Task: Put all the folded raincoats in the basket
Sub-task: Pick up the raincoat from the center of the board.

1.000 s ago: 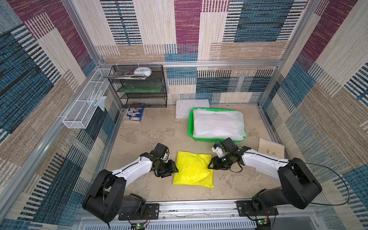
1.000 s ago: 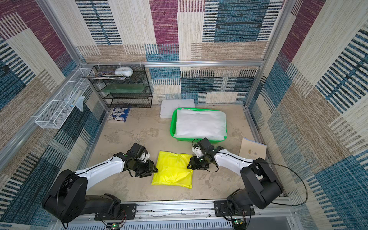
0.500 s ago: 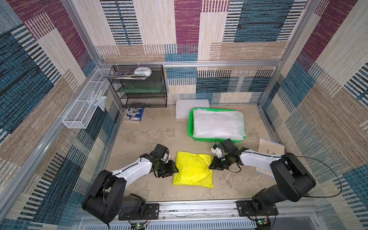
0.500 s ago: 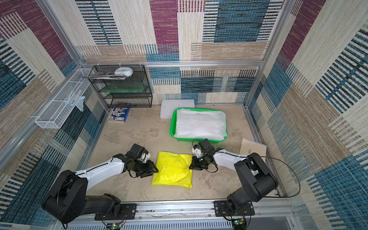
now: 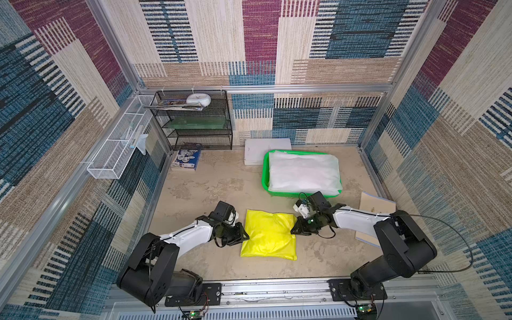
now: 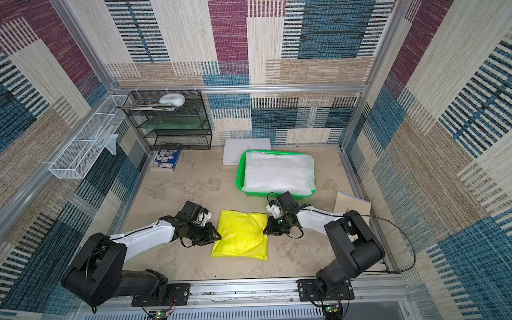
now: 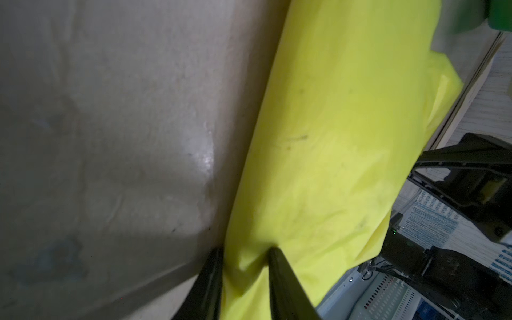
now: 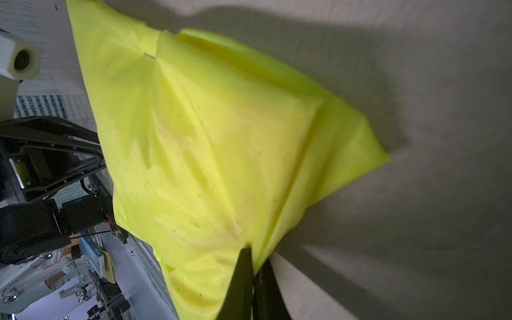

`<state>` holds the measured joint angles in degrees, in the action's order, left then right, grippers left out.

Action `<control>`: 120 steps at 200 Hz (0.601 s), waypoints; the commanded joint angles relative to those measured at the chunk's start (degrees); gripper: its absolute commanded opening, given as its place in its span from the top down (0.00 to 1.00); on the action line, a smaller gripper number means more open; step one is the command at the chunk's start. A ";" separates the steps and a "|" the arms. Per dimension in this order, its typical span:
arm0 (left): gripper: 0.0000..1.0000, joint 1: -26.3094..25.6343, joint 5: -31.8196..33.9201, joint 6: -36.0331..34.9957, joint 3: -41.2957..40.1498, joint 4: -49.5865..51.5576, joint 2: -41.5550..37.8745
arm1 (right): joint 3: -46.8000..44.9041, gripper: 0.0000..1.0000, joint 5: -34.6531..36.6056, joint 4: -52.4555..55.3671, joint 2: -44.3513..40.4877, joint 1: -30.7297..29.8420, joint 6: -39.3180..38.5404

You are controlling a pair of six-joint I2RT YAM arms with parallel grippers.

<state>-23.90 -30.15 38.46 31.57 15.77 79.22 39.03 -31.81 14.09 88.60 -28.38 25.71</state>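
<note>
**Operator:** What had changed on your left side?

**Robot:** My left gripper (image 7: 245, 250) had stood open beside the folded raincoat (image 5: 270, 235) 1 second earlier. By this moment its 2 jaws had drawn in on the coat's left edge. My left wrist view showed a pucker of yellow film caught between them. I read that as a grasp, though a shallow one.

**Operator:** And the coat itself?

**Robot:** It had not shifted. It lay flat on the table (image 5: 210, 177), between my 2 arms and not yet in the basket (image 5: 264, 177).

**Operator:** The right side?

**Robot:** My right gripper (image 8: 256, 255) had also been open 1 second earlier. It had since clenched tight on the coat's right edge, and the right wrist view showed only a thin lip of film between the fingers.

**Operator:** What did that mean for the job?

**Robot:** Both edges were held, so I judged the grasp step done and the lift still to come. The basket sat just behind my right gripper. It already held a white plastic bundle (image 5: 303, 173) that filled most of it, so the coat would have to go on top. With thin, slippery film and 2 small pinches, I judged a slip during the lift to be the main risk.
</note>
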 commanded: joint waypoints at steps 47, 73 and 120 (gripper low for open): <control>1.00 0.02 4.59 1.52 1.75 6.98 -7.14 | 1.85 1.00 -1.58 4.28 -3.70 0.00 -0.26; 1.00 0.04 6.32 2.20 8.25 16.86 -16.01 | 6.49 1.00 -1.59 10.00 -8.52 0.02 -0.30; 1.00 0.02 2.26 1.17 30.78 26.48 -11.12 | 28.20 1.00 8.10 22.39 -12.02 3.88 1.33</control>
<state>-23.83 -24.73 40.73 52.60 36.36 61.80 58.81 -29.28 29.65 76.58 -27.05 25.98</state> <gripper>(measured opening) 0.077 0.070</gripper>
